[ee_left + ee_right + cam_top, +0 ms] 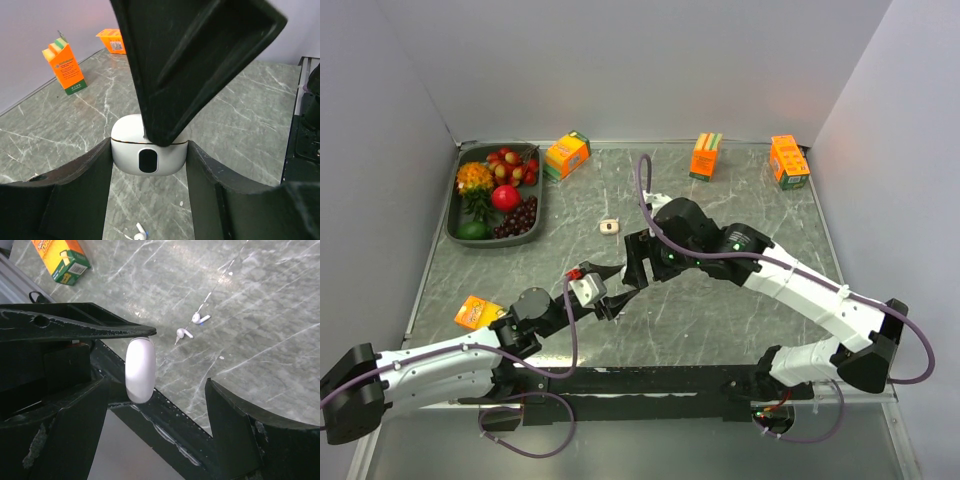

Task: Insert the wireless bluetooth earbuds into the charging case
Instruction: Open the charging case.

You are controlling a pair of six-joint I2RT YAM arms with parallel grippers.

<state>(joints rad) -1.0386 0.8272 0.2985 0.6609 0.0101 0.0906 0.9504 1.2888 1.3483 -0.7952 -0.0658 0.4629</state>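
My left gripper (pixel 603 300) is shut on a small white charging case (pixel 149 155) with a dark oval spot on its front, and it holds the case above the table. The case's lid is down, with a thin seam showing. My right gripper (pixel 157 390) stands open around the same case (pixel 140 370), seen edge-on close to its left finger. One right finger (pixel 190 60) hangs over the case's top. Two white earbuds (pixel 200 318) (pixel 183 333) lie on the marble below. One earbud (pixel 140 231) also shows between the left fingers.
A small tan case (pixel 610 226) lies on the table beyond the grippers. Orange cartons stand at the back (pixel 567 154), (pixel 706 155), (pixel 788 161), and one lies near the left arm (pixel 478 312). A dark tray (pixel 451 225) of fruit sits at the back left.
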